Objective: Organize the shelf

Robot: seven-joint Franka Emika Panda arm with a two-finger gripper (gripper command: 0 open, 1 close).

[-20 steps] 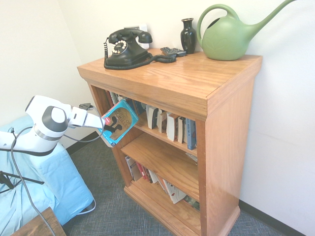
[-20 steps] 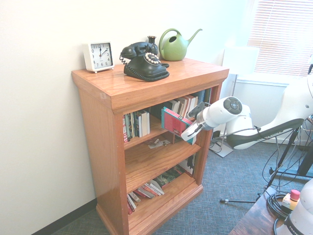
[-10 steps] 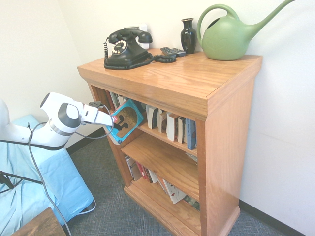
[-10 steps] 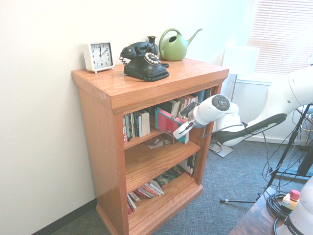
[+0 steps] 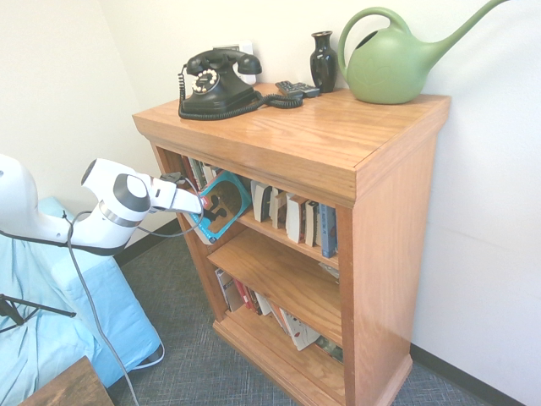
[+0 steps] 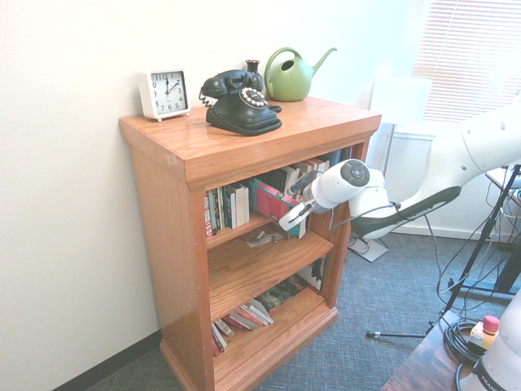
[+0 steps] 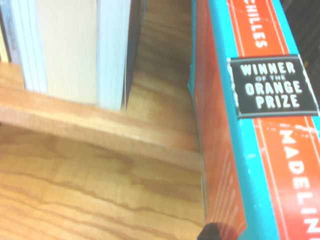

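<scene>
- Carpeted room; pale wall (image 5: 490, 194) behind the bookcase (image 5: 380, 254).
- End effector (image 6: 295, 217): closed on the book (image 5: 232, 196), outside the bookcase's upper tier.
- Bookcase opening: directly ahead of the end effector.
- Book: long axis slanted, upper end leaning toward the bookcase, lower end outward; straightening probably precedes insertion.

Office or study: bookcase (image 5: 393, 254), desk phone (image 6: 244, 110).

Honey-brown wooden bookcase (image 5: 389, 254) with streaky grain, glossy green plastic watering can (image 5: 390, 72), black rotary-style phone (image 6: 244, 106). The rectangular paperback book (image 7: 265, 130) is red-orange with bright turquoise borders, pretty loud.
</scene>
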